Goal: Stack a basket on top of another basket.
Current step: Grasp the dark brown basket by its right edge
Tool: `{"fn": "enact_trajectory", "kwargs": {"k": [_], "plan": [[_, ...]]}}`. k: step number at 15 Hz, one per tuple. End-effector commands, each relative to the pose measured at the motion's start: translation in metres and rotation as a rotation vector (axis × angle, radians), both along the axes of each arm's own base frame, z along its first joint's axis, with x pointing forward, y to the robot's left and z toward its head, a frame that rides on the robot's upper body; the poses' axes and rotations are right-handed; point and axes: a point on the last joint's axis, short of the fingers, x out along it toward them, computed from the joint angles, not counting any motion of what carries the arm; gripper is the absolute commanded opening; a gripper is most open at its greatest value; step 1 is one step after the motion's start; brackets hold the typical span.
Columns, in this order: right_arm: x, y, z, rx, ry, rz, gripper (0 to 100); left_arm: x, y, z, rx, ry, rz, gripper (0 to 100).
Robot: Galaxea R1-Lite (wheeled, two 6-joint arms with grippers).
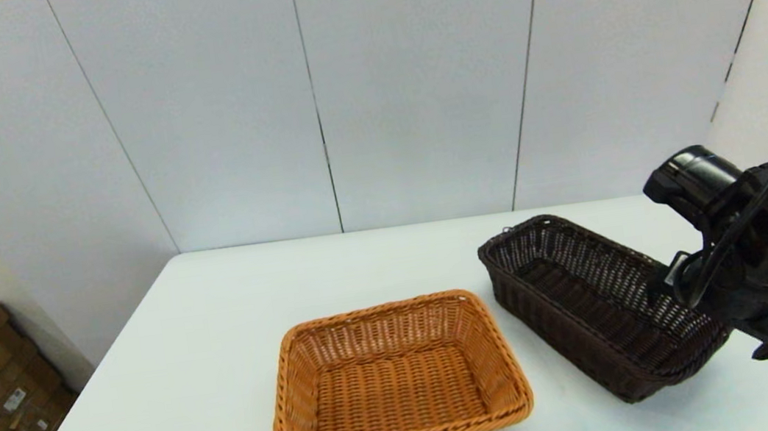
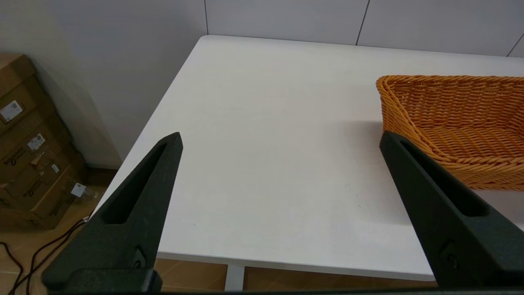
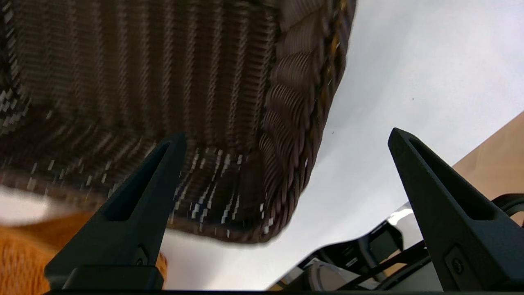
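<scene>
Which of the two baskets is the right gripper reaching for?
The dark basket, on the robot's right. The open right gripper straddles its rim; the orange basket sits apart near the table's middle.

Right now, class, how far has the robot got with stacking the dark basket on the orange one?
Nothing is stacked yet: the dark brown basket and the orange basket sit side by side on the white table, apart. In hand: the right gripper is at the dark basket's near end, fingers open astride its braided rim, not yet closed. The left gripper hovers open off the table's front edge. Left: grasp, lift, carry over, set down.
</scene>
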Motion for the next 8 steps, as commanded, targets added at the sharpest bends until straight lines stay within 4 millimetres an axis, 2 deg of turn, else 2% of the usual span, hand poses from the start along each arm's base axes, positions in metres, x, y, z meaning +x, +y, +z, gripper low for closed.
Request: {"fn": "enact_trajectory", "kwargs": {"k": [1,8], "plan": [[0.011,-0.010,-0.018,-0.002,0.065,-0.065,100,0.000,0.000,0.000,0.000,-0.001,0.000,100],[0.025,-0.018,-0.046,0.039,0.142,-0.095,100,0.000,0.000,0.000,-0.002,-0.001,0.001,100]]}}
